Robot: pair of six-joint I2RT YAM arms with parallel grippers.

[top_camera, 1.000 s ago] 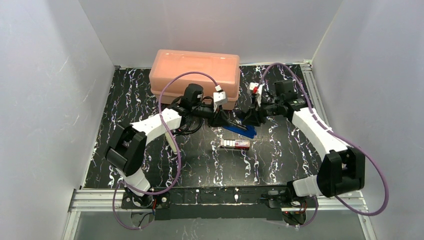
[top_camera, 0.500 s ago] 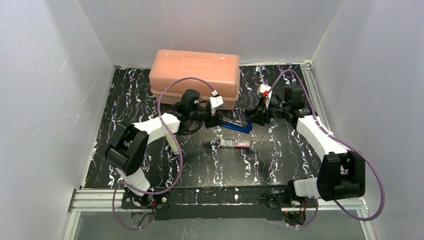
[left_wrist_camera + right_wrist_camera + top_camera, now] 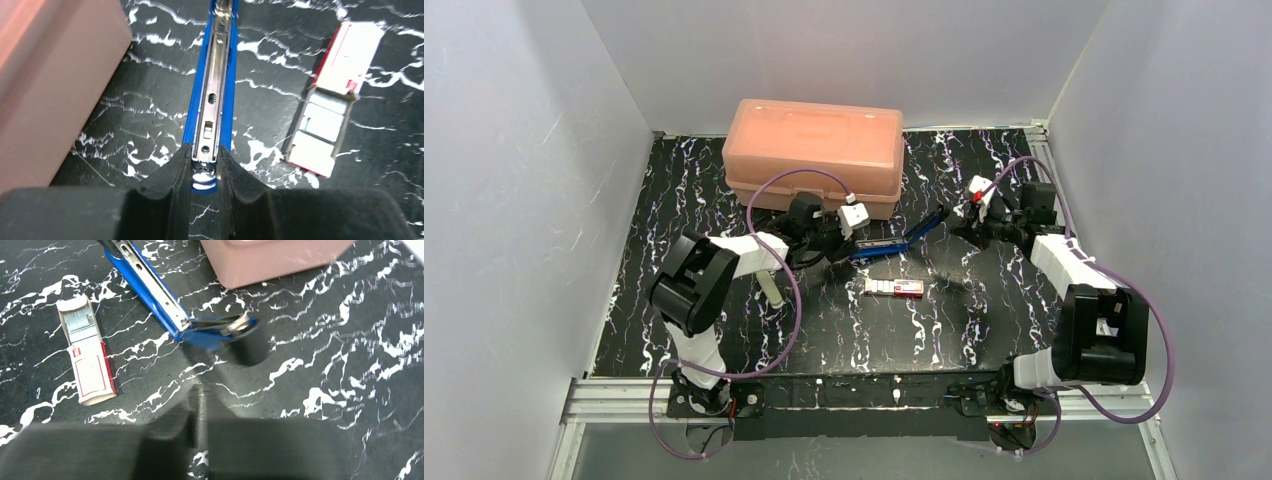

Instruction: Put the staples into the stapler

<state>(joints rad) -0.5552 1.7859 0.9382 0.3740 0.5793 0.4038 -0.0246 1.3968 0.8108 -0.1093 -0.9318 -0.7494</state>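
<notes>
The blue stapler (image 3: 894, 240) lies swung open behind the staples, its silvery magazine channel (image 3: 215, 90) facing up. My left gripper (image 3: 842, 248) is shut on its near end, with a finger pressed to each blue side (image 3: 205, 150). The stapler's cover end (image 3: 240, 326) points toward my right gripper (image 3: 966, 227), which stands apart from it to the right. The right fingers (image 3: 200, 390) are blurred, nearly together, with nothing between them. The staples (image 3: 895, 288) are a pink-red box on the table with its white tray slid out and silvery strips showing (image 3: 332, 95) (image 3: 87, 352).
A large salmon-pink plastic case (image 3: 814, 150) stands at the back of the black marbled table (image 3: 724, 330), close behind the stapler (image 3: 45, 75) (image 3: 270, 260). White walls close in three sides.
My right gripper has drawn back to the right, away from the stapler, and narrowed. The stapler now lies stretched open, its far end raised toward the right. The left gripper kept its hold and shifted slightly left.
</notes>
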